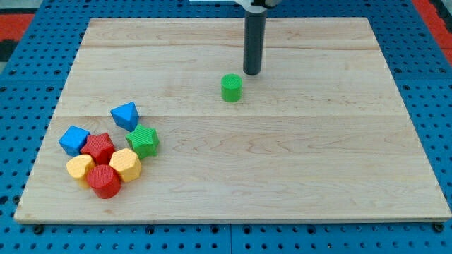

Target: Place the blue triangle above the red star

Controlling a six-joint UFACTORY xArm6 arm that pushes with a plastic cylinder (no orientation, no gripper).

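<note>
The blue triangle (125, 115) lies at the board's lower left, at the top of a cluster of blocks. The red star (98, 147) lies just below and left of it, with a small gap between them. My tip (251, 73) rests on the board near the view's top centre, far to the right of both blocks. It sits just above and right of a green cylinder (231, 88).
Around the red star lie a blue block (73, 140), a green star (144, 140), a yellow block (80, 168), a yellow hexagon (126, 164) and a red cylinder (104, 181). The wooden board (296, 169) sits on a blue pegboard.
</note>
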